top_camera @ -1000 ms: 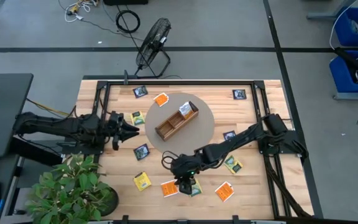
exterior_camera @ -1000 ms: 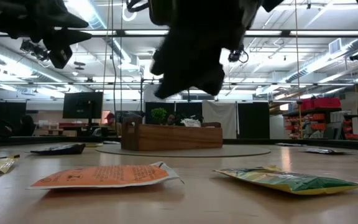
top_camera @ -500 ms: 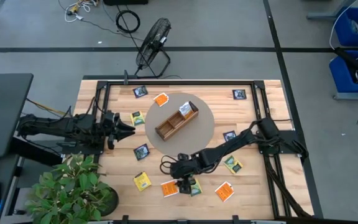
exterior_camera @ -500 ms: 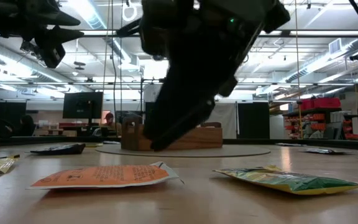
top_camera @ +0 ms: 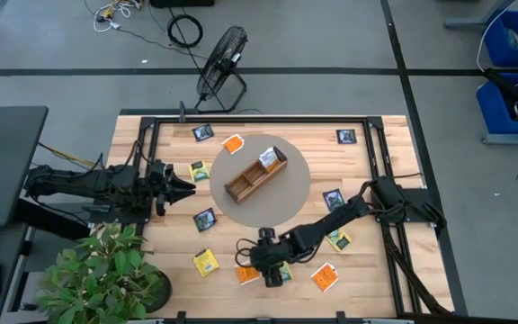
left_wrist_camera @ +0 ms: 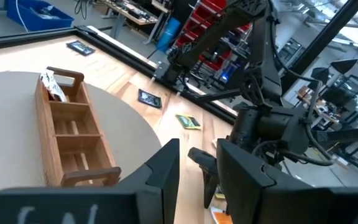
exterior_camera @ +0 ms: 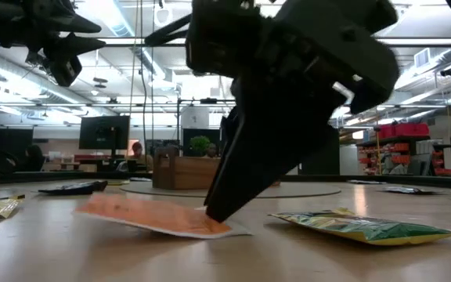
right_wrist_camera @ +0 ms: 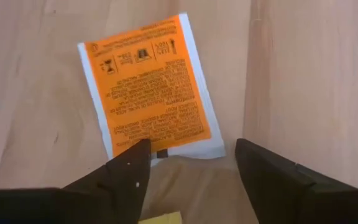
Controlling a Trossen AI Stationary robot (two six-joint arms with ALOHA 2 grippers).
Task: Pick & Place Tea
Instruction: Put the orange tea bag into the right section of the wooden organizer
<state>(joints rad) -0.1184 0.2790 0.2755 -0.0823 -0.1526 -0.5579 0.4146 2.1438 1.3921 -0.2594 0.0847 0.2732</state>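
Right claw, spread open, presses an orange tea packet on the wooden table (workshop shelving beyond).

Two dark, jointed arms with black cabling and blunt matte fingers.
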